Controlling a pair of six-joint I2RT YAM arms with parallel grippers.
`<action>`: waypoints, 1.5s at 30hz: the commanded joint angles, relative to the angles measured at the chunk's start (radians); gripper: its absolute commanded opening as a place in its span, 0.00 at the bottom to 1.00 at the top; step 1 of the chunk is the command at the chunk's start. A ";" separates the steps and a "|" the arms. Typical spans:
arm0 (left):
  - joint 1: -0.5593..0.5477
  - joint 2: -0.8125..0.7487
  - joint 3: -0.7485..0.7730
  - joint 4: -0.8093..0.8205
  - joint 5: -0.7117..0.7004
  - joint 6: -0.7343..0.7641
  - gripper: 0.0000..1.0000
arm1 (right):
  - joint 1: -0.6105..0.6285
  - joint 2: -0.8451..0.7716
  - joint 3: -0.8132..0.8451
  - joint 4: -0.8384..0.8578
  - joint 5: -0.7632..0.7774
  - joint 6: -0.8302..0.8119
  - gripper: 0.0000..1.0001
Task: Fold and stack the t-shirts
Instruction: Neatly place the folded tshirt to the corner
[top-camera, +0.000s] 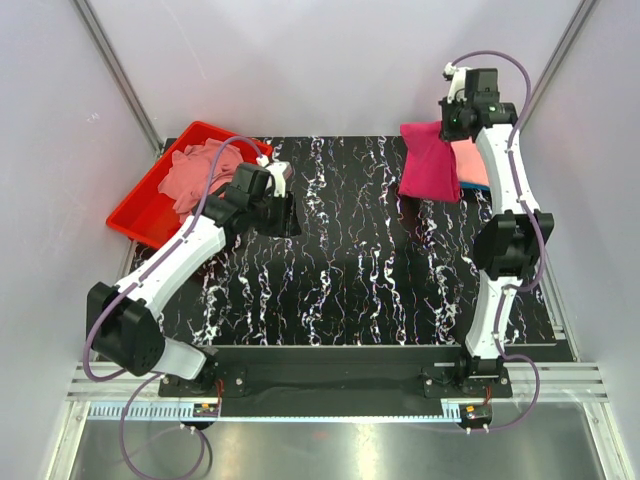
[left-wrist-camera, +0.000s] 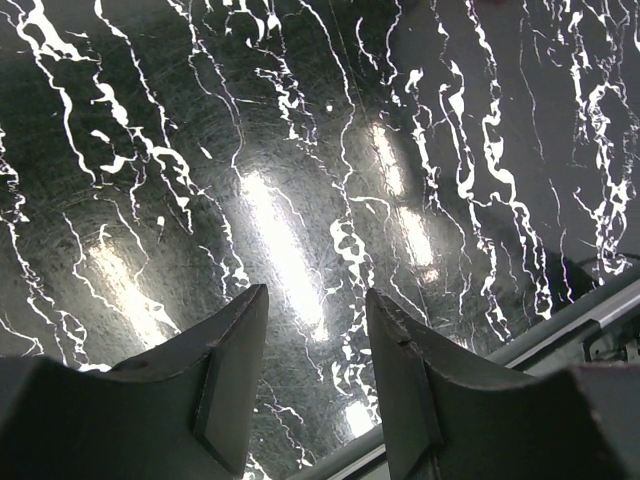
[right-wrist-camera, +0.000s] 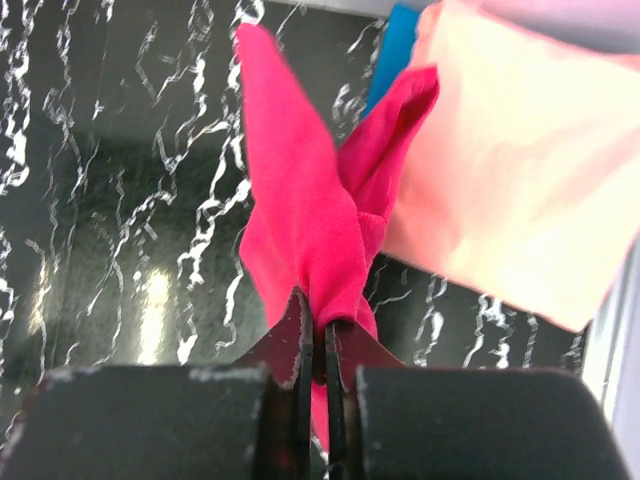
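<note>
1. Magenta tee (top-camera: 430, 160): soft, light, limp cloth. It hangs in a folded bundle off the R pincer (right-wrist-camera: 318, 335), above the far-right part of the counter (top-camera: 350, 270). Its lower edge is just beside the peach tee (right-wrist-camera: 520, 170).
2. Handling, my guess: no weight to speak of, but it'll sag and unfold if swung. Best hold is at a folded edge w/ all layers pinched together. Here the bite looks narrow, at one bunched edge.
3. R pincer is clenched on that magenta bunch, jaws almost together w/ cloth between.
4. R arm is reared up tall, elbow bent and wrist high at the far-right corner, pointing down and in.
5. Peach tee lies flat at far right w/ the teal tee (right-wrist-camera: 400, 50) peeking out beneath, prob. the stack.
6. L pincer (left-wrist-camera: 315, 300) is released, jaws apart, nothing in them, low over bare counter.
7. L arm stretches fwd-right, wrist near the red tray (top-camera: 140, 215) holding the dusty-pink tees (top-camera: 195, 175), unfolded.
</note>
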 joint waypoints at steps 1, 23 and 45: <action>-0.003 -0.038 -0.007 0.038 0.037 0.007 0.49 | -0.024 0.017 0.159 -0.049 -0.007 -0.043 0.00; -0.003 -0.026 -0.016 0.048 0.059 -0.004 0.49 | -0.274 0.276 0.394 0.093 -0.253 -0.011 0.00; -0.005 0.009 -0.019 0.061 0.099 -0.013 0.50 | -0.370 0.489 0.454 0.458 -0.313 0.028 0.00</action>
